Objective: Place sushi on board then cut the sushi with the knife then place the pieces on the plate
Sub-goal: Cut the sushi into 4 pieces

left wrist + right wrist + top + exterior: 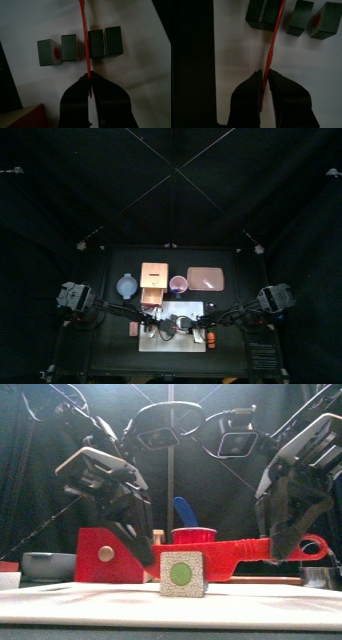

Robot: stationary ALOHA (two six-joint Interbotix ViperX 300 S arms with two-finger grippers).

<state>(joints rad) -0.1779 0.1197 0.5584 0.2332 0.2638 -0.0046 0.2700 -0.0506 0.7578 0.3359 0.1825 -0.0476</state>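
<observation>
Red knife [83, 35]: who has it?
— I do. My left jaws are clamped tight on it from the left, my right jaws pinched on it from the right, by the handle.
— And the sushi [97, 44]?
— On the white board [140, 30], mid-worktop, in dark green blocks: two either side of the blade.
— How far along?
— Boarding looks done; cutting is under way, and one pair seems uncut. The pink plate [205, 278], far and right of the board, holds no piece that I can see, so all the moving remains.
</observation>
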